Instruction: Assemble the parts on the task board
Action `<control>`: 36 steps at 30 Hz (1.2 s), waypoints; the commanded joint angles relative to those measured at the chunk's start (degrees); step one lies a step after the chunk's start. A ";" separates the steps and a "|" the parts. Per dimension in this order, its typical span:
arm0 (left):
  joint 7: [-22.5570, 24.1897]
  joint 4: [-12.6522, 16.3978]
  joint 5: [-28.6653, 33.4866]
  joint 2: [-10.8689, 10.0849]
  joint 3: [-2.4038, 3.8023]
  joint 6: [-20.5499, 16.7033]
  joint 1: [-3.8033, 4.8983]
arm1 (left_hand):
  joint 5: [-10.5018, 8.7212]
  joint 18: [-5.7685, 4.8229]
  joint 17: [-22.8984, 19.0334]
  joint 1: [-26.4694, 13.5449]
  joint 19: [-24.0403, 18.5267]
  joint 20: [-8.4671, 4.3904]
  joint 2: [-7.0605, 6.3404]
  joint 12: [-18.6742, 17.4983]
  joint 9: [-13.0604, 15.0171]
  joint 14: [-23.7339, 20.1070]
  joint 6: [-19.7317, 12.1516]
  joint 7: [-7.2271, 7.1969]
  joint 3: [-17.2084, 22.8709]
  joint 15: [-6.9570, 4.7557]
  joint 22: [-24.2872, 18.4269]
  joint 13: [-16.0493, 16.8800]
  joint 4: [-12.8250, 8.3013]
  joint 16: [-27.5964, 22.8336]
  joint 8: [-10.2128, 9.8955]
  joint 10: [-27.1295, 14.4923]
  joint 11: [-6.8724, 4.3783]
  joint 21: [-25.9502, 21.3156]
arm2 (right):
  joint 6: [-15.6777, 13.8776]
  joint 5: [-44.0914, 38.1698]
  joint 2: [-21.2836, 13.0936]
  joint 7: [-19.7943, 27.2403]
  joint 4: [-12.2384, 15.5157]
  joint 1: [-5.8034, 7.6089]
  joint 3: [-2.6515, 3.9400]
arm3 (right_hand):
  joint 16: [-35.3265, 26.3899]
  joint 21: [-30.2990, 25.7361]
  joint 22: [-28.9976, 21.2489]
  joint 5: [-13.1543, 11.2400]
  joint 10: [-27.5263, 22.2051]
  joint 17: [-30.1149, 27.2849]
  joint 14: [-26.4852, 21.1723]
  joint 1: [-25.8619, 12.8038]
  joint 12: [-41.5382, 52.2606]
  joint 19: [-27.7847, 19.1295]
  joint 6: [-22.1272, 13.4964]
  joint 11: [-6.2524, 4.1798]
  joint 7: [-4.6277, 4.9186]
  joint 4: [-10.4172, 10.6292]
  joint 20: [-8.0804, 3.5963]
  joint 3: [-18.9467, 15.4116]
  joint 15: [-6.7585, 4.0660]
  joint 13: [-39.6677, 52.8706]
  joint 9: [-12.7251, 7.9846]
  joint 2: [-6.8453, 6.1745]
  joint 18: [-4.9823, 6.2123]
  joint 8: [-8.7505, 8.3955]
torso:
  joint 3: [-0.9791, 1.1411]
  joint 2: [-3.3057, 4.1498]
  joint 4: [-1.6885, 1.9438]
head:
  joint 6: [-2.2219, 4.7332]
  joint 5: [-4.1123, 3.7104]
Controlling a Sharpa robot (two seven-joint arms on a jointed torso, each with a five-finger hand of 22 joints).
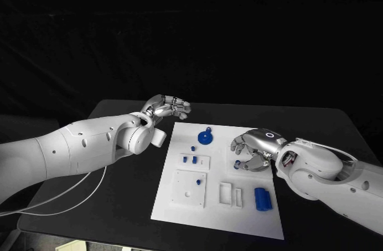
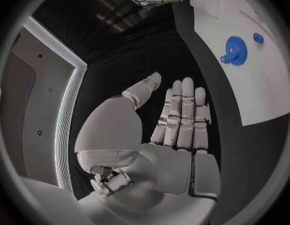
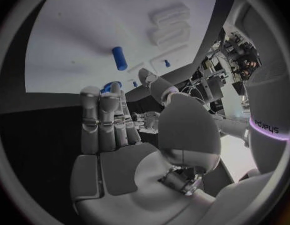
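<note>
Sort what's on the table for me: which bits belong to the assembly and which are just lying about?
Job:
board
blue gear
blue block
small blue peg
small blue pieces
white fixtures

Lying about:
white cable trailing from the left arm over the table

White arms, silver fingers (image 2: pixel 181 116), white cable (image 1: pixel 60 202), "sharpa" marking
</note>
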 commanded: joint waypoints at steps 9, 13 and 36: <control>0.80 -0.10 0.51 0.09 0.02 0.65 0.07 | 0.12 0.20 0.15 -0.12 0.12 0.43 0.10 -0.26 -0.05 0.32 -0.40 -0.10 -0.23 0.13 0.10 -0.04 0.33 -0.37 0.08 -0.21 -0.07 -0.39 | 4.40 -1.37 0.17 0.57 -0.72 -0.39 -0.60 | 0.28 -0.41 -0.03 -1.11 -1.39 0.04 -0.11 1.08 0.56 1.08 0.64 1.78 -0.02 0.32 -0.51 0.09 0.02 -0.23 0.09 0.23 5.78 0.31 | -0.08 -0.02 0.04 | -0.30 -0.16; 0.76 -0.14 0.55 0.14 0.01 0.74 0.05 | 0.12 0.20 0.18 -0.14 0.12 0.44 0.13 -0.26 -0.05 0.33 -0.40 -0.10 -0.24 0.13 0.11 -0.04 0.35 -0.40 0.08 -0.22 -0.06 -0.40 | 4.60 -2.41 0.56 0.39 -1.28 -0.53 -0.93 | 0.37 -0.44 -0.06 -2.54 -0.41 0.01 -0.03 2.24 0.89 1.25 1.33 1.46 -0.32 0.55 -0.50 1.25 -0.29 -0.25 0.21 0.73 5.78 0.80 | -0.08 -0.01 0.08 | -0.39 -0.18; 0.61 -0.29 0.57 0.16 0.00 0.95 0.05 | 0.11 0.19 0.42 -0.29 0.16 0.45 0.28 -0.27 -0.06 0.35 -0.43 -0.09 -0.28 0.14 0.16 -0.04 0.50 -0.59 0.09 -0.25 -0.04 -0.48 | 3.92 -4.94 1.63 -0.25 -2.01 -1.02 -1.57 | 0.89 0.22 0.53 -5.87 4.09 0.09 0.22 4.21 2.13 1.75 4.75 0.10 -1.84 4.65 -0.34 10.54 -1.60 0.16 0.75 3.03 5.78 3.02 | -0.04 -0.01 0.04 | -0.75 -0.31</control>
